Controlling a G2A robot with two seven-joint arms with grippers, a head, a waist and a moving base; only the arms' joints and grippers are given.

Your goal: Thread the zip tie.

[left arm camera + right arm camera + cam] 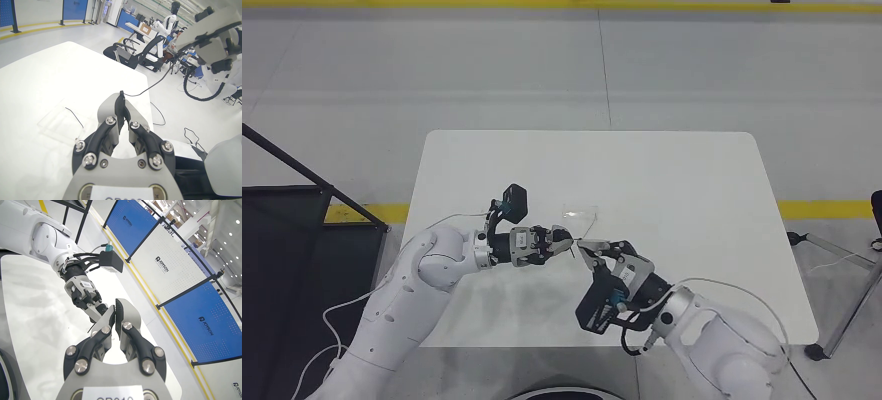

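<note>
Zip tie (151, 86) spans the air beside the clear tray (580, 214), one end clamped in the left end effector (122, 98), the other pinched by the right end effector (114, 310) near the tray.

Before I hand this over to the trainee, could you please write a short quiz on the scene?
1. True or false: the left gripper is open.
2. What lies in the clear tray on the table? A) a thin black strand B) scissors C) a red cup
3. Fill in: the zip tie runs from the left gripper's tips toward the ____ gripper.

Key: 1 false, it is shut on the zip tie. 2 A. 3 right; the right gripper is shut too.
</note>
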